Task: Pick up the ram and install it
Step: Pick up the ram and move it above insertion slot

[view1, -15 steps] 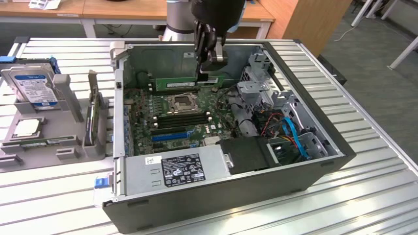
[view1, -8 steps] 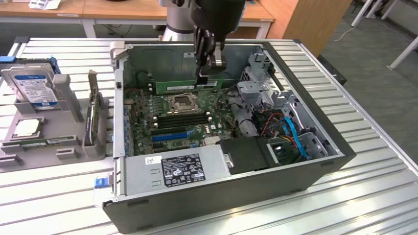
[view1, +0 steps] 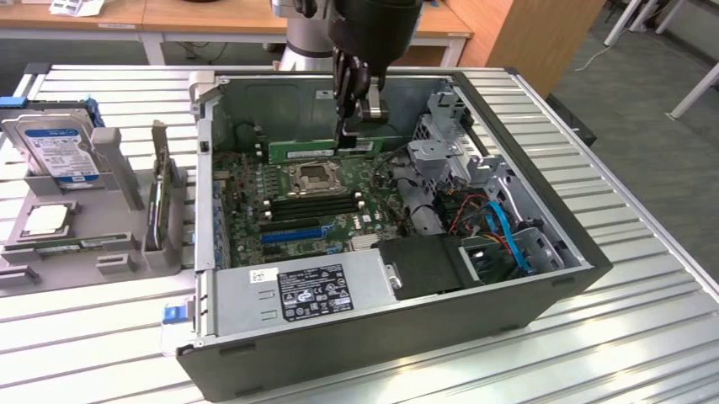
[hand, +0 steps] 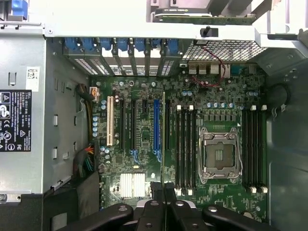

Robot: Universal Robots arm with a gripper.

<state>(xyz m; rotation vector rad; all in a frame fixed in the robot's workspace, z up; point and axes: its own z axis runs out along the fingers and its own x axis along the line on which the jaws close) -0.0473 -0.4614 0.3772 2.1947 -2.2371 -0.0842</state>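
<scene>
Ram [view1: 316, 151] pinched in claw [view1: 357, 135], jaws narrow on its upper edge; it hangs level above board, just past CPU socket [view1: 311, 177] in exterior view; step, I judge: carry to slot; seating calls for edge squared over memory slots [view1: 309, 204] beside socket, then straight press.

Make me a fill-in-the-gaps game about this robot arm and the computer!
1. The gripper is shut on the ram, a long thin stick coloured ___.
2. It holds the ram over the inside of the computer case, which is ___ on top.
3. The hard drive standing outside the case has a white and ___ label.

Missing words: green, open, blue.
</scene>
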